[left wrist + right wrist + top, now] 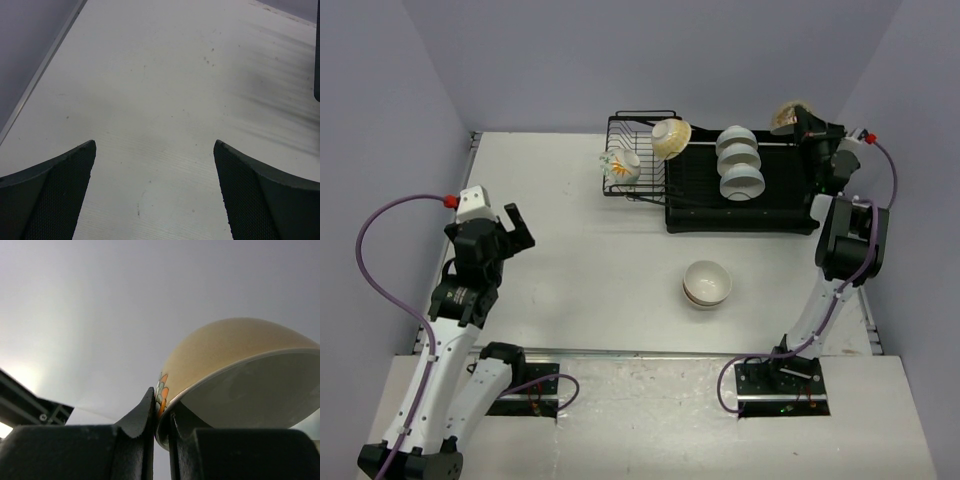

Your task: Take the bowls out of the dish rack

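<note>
One bowl (788,115) is clear of the dish rack (638,150) and held by the right end effector (807,125). Its fingers (142,417) are almost closed, pinching the rim. In the wrist view the tan body juts up and to the right of the pinch, with the white inside facing the camera. The bowl hangs at the far right end of the drainer tray (780,218). The stacked bowls (707,283) on the desk (590,290) lie nearer the arm bases and to the left of that end effector, so a set-down there would likely run back and leftward. The right arm is the closer one. The left end effector (510,228) is spread wide and empty over bare desk, well apart from the rack.
</note>
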